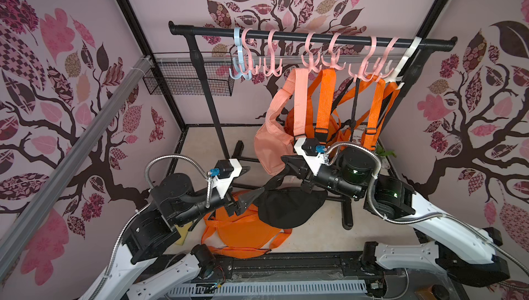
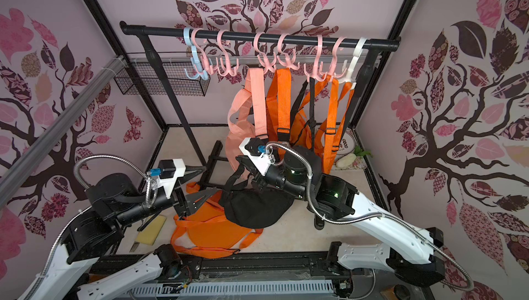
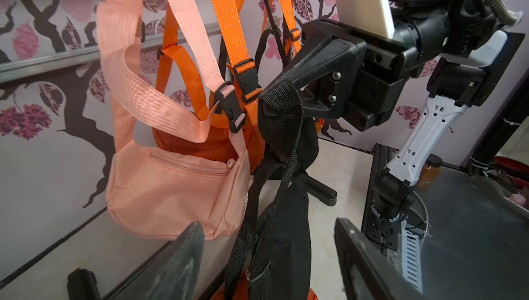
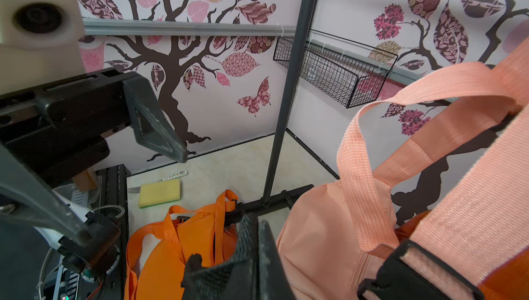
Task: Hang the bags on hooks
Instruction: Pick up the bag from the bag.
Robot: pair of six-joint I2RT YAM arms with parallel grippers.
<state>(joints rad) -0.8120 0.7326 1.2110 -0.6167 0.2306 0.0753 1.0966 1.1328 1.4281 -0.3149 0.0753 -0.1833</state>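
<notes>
Two jaws of the right gripper (image 3: 274, 95) pinch the black webbing strap (image 3: 283, 132), black fabric pouch bag (image 1: 289, 208) dangling beneath, left gripper (image 1: 248, 184) gaping wide around it, empty, so best lift straight, strap loop open, toward a pink plastic hook (image 1: 272, 68) above.

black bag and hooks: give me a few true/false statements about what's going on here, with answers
The right gripper is shut on the strap of the black fabric bag. True.
The left gripper is also shut on that bag. False: it is open.
The pale peach fabric bag lies on the floor. False: it hangs from a pink plastic hook.
The light blue plastic hook carries nothing. True.
A bright orange fabric bag lies on the floor. True.
</notes>
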